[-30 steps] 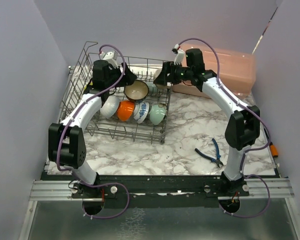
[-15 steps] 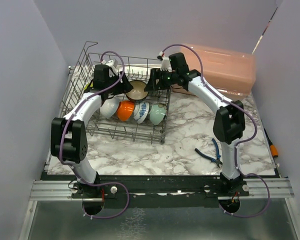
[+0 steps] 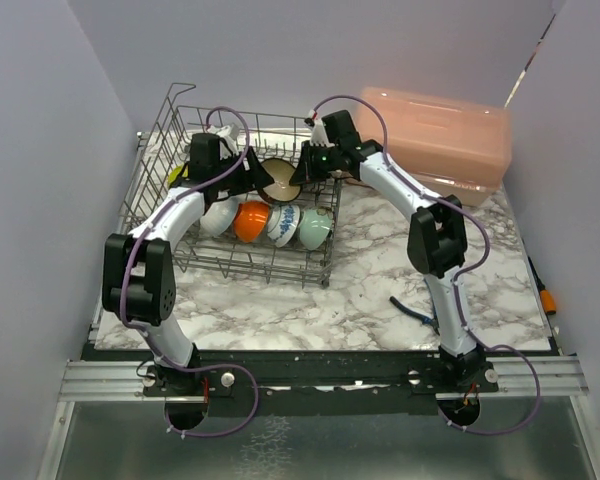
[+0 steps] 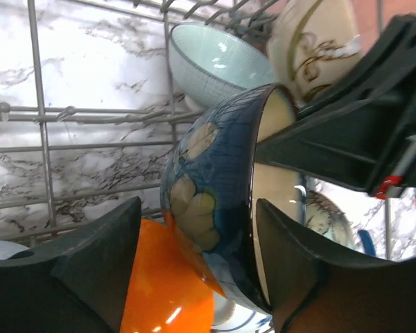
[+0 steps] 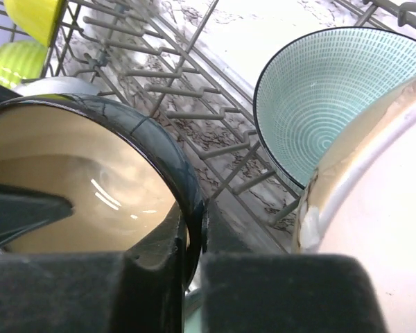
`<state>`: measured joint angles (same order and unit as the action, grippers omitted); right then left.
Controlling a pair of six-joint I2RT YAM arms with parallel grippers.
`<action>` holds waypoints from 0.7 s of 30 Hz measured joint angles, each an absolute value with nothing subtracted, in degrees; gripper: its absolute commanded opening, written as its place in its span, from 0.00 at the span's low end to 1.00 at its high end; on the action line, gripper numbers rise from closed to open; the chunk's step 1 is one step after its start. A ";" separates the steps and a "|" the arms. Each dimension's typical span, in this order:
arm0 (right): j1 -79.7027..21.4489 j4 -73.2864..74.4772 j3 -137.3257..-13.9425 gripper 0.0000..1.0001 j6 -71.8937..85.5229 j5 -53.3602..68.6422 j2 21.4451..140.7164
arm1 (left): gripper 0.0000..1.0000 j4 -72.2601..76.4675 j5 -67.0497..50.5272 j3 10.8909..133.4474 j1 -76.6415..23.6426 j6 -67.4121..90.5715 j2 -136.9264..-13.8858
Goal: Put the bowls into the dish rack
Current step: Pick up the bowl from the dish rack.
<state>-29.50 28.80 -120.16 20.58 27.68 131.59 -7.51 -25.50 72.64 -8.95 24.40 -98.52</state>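
Dk-blue bowl, beige inside, on edge in grey wire rack; 4 bowls racked just beside.

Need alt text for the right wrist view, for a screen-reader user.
The right end effector pinches the rim of a dark blue bowl with a beige inside, which fills the lower left. Beyond it, a pale teal bowl sits at upper right among the dish rack wires, with two lime-yellow bowls at top left.

The dark blue bowl and orange bowl carry a smooth, glossy glaze, probably ceramic, the dish rack is dull grey metal wire, the table looks like polished marble, and the pink box is smooth translucent plastic.
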 measured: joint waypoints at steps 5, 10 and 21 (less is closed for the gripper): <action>-29.30 26.96 -117.40 0.00 20.58 26.76 130.43 | 0.83 -6.09 -26.20 71.81 -8.91 25.89 -94.54; -29.10 22.65 -107.94 0.00 20.21 25.47 122.96 | 0.98 -3.60 -26.41 70.91 -6.94 28.51 -88.18; -29.08 17.12 -101.16 0.00 19.22 28.58 111.70 | 0.99 7.42 -33.54 61.82 -7.31 41.63 -81.82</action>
<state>-29.08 17.12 -101.16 19.22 28.58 111.70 7.42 -33.54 61.82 -7.31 41.63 -81.82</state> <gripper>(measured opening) 0.039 0.987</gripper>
